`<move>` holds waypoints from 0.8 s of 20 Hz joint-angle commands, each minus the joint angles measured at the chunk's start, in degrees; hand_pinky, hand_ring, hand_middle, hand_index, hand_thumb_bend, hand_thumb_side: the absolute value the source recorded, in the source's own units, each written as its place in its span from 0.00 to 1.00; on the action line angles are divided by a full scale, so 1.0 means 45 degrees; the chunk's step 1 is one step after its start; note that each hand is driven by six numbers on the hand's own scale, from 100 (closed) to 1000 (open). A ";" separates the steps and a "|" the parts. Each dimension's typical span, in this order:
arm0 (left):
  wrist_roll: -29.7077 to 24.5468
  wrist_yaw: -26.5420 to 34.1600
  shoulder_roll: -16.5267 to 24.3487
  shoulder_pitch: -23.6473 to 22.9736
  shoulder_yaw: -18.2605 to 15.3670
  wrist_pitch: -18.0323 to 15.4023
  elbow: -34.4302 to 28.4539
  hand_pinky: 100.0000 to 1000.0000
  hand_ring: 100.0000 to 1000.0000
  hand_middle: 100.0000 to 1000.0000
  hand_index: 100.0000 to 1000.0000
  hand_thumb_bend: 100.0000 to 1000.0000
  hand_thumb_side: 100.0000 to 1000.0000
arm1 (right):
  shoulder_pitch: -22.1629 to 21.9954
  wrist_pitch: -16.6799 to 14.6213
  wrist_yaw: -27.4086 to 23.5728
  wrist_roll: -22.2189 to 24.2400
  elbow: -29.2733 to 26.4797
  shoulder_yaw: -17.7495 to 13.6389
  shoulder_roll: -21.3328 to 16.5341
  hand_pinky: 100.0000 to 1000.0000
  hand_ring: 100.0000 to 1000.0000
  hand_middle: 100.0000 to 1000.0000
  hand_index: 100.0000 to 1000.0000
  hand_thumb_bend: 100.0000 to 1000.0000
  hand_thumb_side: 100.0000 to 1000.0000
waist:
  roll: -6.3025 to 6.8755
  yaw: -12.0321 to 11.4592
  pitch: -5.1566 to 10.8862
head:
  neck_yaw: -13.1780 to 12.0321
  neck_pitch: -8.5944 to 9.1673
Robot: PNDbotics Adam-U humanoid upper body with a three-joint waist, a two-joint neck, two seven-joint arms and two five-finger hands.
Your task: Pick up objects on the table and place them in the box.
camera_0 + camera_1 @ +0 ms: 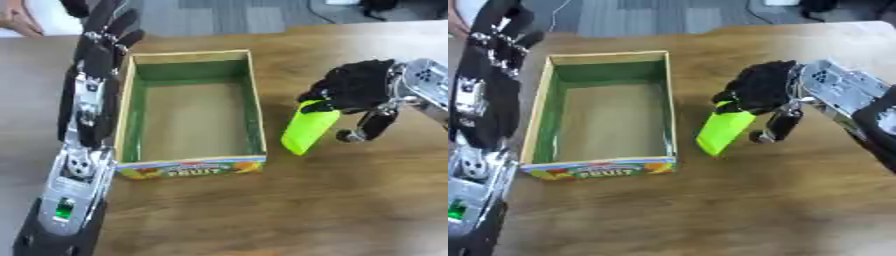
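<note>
An open cardboard box (257, 115) with green inner walls and a fruit print on its front stands on the wooden table; nothing lies inside it. Just to its right my right hand (357, 86) is shut on the top of a bright yellow-green object (308, 131), which hangs tilted beside the box's right wall. My left hand (103, 37) stretches along the box's left side, fingers straight and pointing away from me, holding nothing.
The wooden table (289, 210) spreads out in front of and to the right of the box. A person's hand (17, 22) shows at the far left edge, touching nothing of the task.
</note>
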State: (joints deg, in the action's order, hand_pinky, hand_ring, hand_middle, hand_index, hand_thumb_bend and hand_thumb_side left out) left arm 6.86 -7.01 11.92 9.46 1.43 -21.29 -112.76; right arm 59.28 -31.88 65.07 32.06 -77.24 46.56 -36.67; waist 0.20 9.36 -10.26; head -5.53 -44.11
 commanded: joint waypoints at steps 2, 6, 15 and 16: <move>0.0033 -0.0078 -0.0033 0.0152 -0.0105 0.0020 -0.0191 0.84 0.93 0.97 1.00 0.00 1.00 | 0.0278 -0.4465 0.0841 0.4423 0.0495 -0.0351 0.0428 0.69 0.90 1.00 1.00 0.26 0.46 | 0.0026 -0.0101 0.0119 | 0.0151 -0.0001; 0.0051 -0.0097 -0.0069 0.0166 -0.0129 0.0028 -0.0185 0.84 0.93 0.97 1.00 0.00 1.00 | 0.0368 -0.4465 0.1155 0.4423 0.0616 -0.0392 0.0629 0.69 0.90 1.00 1.00 0.25 0.48 | 0.0011 -0.0109 0.0037 | 0.0177 -0.0001; 0.0102 -0.0124 -0.0173 0.0238 -0.0176 0.0041 -0.0194 0.84 0.93 0.97 1.00 0.00 1.00 | -0.0045 -0.4465 0.1818 0.4423 0.1366 -0.0850 0.1218 0.63 0.84 0.93 1.00 0.25 0.48 | 0.0035 -0.0223 -0.0109 | 0.0222 -0.0001; 0.0106 -0.0125 -0.0186 0.0246 -0.0180 0.0042 -0.0196 0.84 0.93 0.97 1.00 0.00 1.00 | -0.0132 -0.4465 0.1935 0.4423 0.1504 -0.0918 0.1301 0.61 0.82 0.91 1.00 0.25 0.48 | 0.0048 -0.0239 -0.0126 | 0.0231 -0.0001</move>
State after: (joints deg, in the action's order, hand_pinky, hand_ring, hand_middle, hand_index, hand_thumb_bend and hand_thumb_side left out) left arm 7.07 -7.05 11.09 9.84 1.09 -21.14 -112.76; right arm 58.61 -31.95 72.82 31.99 -71.38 43.03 -30.54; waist 0.25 8.32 -11.38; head -5.45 -44.11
